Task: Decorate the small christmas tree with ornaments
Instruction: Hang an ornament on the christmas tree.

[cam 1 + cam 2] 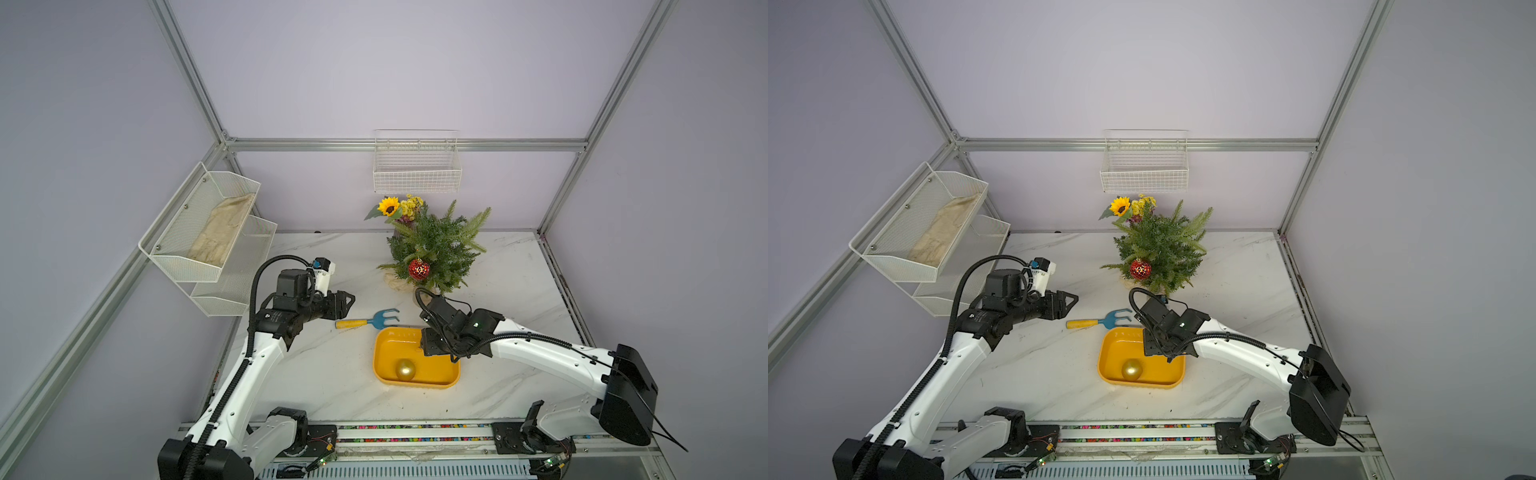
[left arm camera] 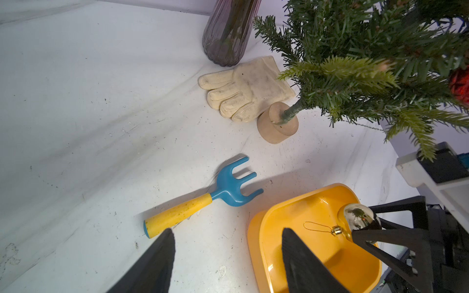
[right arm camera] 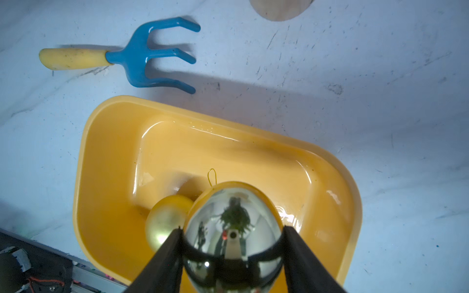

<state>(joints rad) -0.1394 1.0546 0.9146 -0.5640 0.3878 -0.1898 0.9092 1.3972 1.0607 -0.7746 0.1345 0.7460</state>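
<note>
The small christmas tree (image 1: 436, 249) (image 1: 1160, 249) (image 2: 355, 63) stands at the back of the table on its wooden stump. A red ornament (image 1: 419, 269) (image 1: 1140, 269) hangs on its front left side. My right gripper (image 3: 232, 229) (image 1: 430, 347) is shut on the shiny gold ornament (image 3: 232, 215) (image 2: 357, 217) over the yellow tray (image 1: 415, 384) (image 3: 86, 152). The matte gold ornament (image 1: 405, 369) (image 1: 1132, 369) (image 3: 166, 220) lies in the tray beside it. Left of the tray, my left gripper (image 2: 227, 230) (image 1: 349, 301) hovers open and holds nothing.
A blue hand fork with a yellow handle (image 1: 368, 320) (image 3: 142, 53) lies just behind the tray. A pale glove (image 2: 243, 88) and a vase of sunflowers (image 1: 390, 206) sit beside the tree. A wire basket (image 1: 417, 166) hangs on the back wall and mesh shelves (image 1: 208, 224) on the left.
</note>
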